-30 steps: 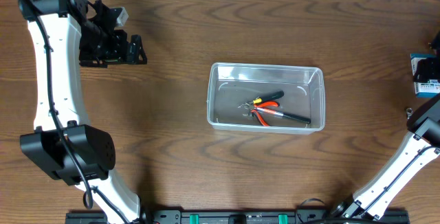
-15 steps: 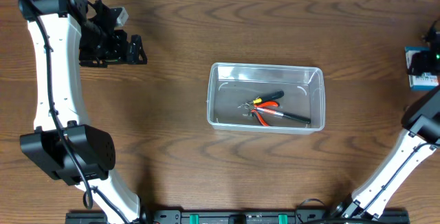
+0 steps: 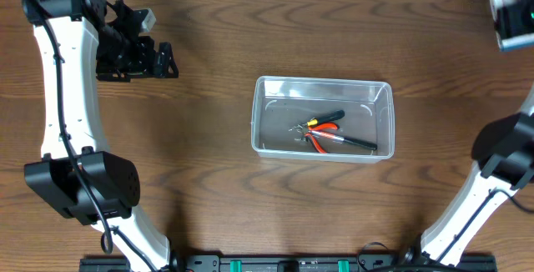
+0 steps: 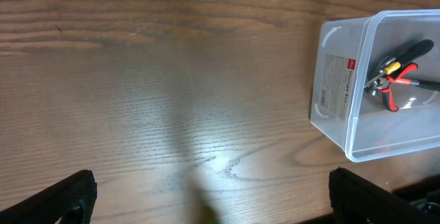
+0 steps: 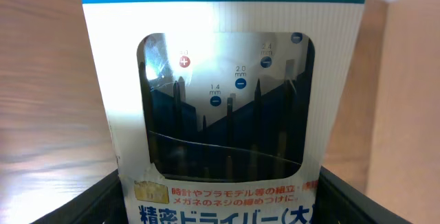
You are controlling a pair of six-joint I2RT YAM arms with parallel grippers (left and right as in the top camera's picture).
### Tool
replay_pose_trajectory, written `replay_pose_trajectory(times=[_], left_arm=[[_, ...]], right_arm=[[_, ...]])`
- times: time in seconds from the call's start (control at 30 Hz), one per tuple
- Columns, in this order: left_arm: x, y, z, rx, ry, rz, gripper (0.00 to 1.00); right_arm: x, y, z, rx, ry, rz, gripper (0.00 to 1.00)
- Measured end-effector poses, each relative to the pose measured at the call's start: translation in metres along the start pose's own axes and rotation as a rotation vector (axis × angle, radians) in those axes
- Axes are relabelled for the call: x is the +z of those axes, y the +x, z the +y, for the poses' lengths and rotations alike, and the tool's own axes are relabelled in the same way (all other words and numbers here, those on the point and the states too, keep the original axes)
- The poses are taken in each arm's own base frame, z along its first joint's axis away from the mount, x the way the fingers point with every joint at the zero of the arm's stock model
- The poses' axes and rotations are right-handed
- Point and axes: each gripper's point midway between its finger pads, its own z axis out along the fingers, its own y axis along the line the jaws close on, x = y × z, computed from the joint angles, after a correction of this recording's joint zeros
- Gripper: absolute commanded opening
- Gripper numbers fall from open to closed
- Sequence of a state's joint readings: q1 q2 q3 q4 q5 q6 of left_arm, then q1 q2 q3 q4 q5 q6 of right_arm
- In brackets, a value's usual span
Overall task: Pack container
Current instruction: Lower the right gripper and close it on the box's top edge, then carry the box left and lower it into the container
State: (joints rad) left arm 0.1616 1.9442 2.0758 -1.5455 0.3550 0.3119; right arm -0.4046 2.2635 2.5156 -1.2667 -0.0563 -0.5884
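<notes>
The right tool [image 5: 223, 198] is closed on a pack [image 5: 220, 80] of small screwdrivers. In its wrist view the card sits squarely between the two fingers, window facing the lens, its long side running out away from the grip. From above, that arm is at the far right corner of the counter [image 3: 209, 180], with the pack only partly inside the picture.

The container [image 3: 275, 126] stands mid-counter, its long axis running left to right. From the right tool it lies well apart, to the left and back toward the robot's side. Pliers [image 3: 329, 134] and what looks like a second hand tool already lie in it, toward its middle and right end, and its left end is bare.

The left tool [image 3: 165, 60] is spread wide with nothing in it. It sits well out to the left of the container and looks the nearer of the two, but it has no load.

So I'd say the carry falls to the right arm: a long diagonal in over the right end wall, and the pack likely turned to lie along the container's length.
</notes>
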Motion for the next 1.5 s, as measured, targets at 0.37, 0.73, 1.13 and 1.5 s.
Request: replay_pose_trajectory(times=[0.37,0.73,1.13,1.5], left_arm=[[0.000,0.000,0.000,0.000,0.000,0.000,0.98],[0.000,0.000,0.000,0.000,0.000,0.000,0.98],[0.000,0.000,0.000,0.000,0.000,0.000,0.98],[0.000,0.000,0.000,0.000,0.000,0.000,0.98]], right_arm=[[-0.106,-0.034,0.183,-0.436,-0.269,-0.058,0.72],[-0.136,-0.017,0.298,-0.684,-0.486,-0.019,0.72],[-0.135,0.014,0.385,-1.025,-0.625,0.016,0.79],[-0.082,0.072,0.405,-1.090,-0.706,0.224,0.78]])
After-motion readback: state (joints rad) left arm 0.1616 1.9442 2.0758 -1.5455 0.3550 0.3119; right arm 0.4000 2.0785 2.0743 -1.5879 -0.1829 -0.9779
